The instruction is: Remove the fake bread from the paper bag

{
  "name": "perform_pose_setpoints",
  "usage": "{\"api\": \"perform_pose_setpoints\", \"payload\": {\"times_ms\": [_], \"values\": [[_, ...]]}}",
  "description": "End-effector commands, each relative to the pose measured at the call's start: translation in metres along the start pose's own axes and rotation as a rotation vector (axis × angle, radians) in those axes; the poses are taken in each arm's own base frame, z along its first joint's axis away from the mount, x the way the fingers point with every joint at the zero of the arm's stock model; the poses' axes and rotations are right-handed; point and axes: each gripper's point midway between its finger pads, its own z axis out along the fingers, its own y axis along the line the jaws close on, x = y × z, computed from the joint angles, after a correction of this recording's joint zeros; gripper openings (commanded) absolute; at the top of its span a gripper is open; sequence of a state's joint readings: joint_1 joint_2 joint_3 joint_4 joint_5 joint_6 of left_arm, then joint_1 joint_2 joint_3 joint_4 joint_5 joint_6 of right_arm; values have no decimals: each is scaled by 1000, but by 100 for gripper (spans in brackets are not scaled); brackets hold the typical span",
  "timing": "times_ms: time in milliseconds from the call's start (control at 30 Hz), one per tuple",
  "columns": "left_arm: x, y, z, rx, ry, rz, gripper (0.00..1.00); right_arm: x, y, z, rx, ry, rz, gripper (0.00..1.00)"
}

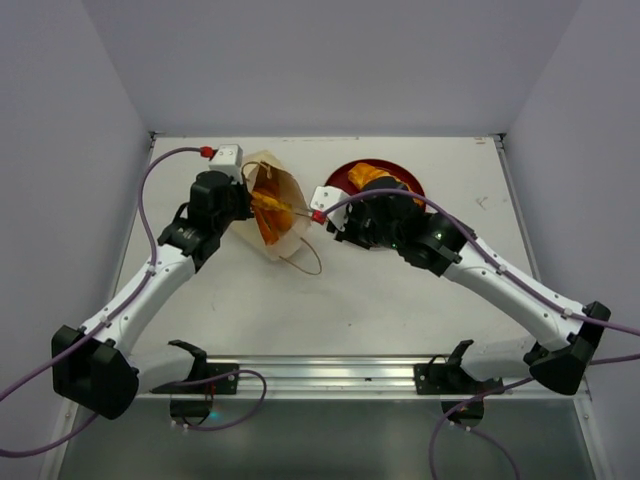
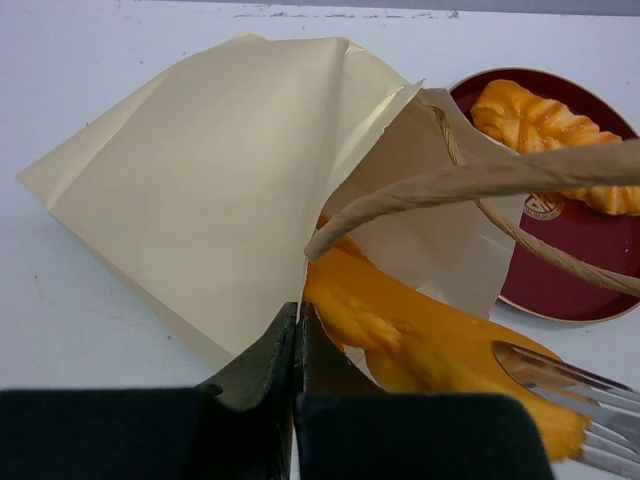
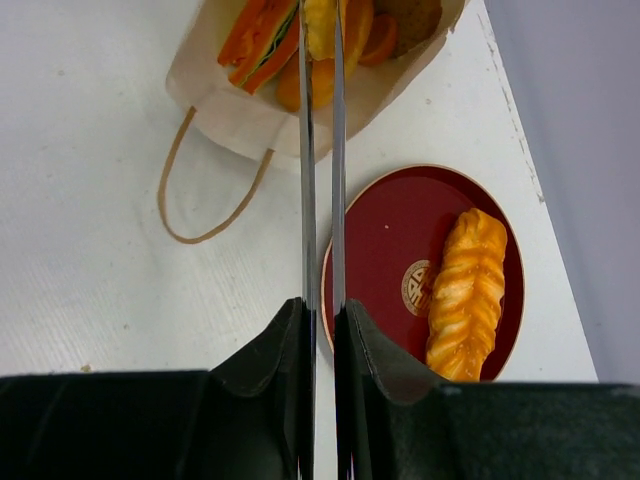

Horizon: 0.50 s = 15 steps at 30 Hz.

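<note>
From above, my left gripper (image 1: 243,200) sat at the left rim of the small cream-tan paper bag (image 1: 285,238). The bag was held up at a tilt with its mouth turned toward my right arm. My right gripper (image 1: 300,213) reached into that mouth from the right on long thin metal fingers. Just behind its wrist lay the round red plate (image 1: 342,175), with a long orange twisted roll (image 1: 375,176) on it.

Through my left wrist camera, my left jaws were pressed together on the paper edge of the bag, pinning the mouth. A yellow-orange toy bread (image 2: 420,340) lay inside, just right of those jaws. Its long axis ran away from them toward the metal fingertips (image 2: 555,372) of my right gripper, which touched its far end. A brown cord handle (image 2: 480,180) crossed above it.

Through my right wrist camera, my right jaws stood almost together, leaving only a narrow slot, and pointed straight ahead into the mouth. The yellow-orange bread sat between their tips and looked pinched. An orange layered sandwich slice (image 3: 262,35) lay left of the tips and a brown-speckled round slice (image 3: 412,15) lay right of them, both inside the bag.

I judged that my right arm was the nearer one. Its way out was straight back along its own fingers while my left jaws held the paper.
</note>
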<state>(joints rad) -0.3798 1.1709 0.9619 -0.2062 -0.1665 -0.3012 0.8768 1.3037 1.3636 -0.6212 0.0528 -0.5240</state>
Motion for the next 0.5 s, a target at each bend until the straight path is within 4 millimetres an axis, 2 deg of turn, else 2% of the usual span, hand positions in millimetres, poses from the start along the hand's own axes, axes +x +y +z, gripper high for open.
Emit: {"api": "perform_pose_setpoints", "payload": {"times_ms": [0, 267, 467], "values": [[-36, -5, 0, 17, -86, -48, 0, -24, 1, -33, -23, -119, -20, 0], [-28, 0, 7, 9, -69, -65, 0, -10, 8, -79, -75, -134, -30, 0], [-28, 5, 13, -6, -66, -85, 0, 5, 2, -120, -53, -162, -34, 0]]}}
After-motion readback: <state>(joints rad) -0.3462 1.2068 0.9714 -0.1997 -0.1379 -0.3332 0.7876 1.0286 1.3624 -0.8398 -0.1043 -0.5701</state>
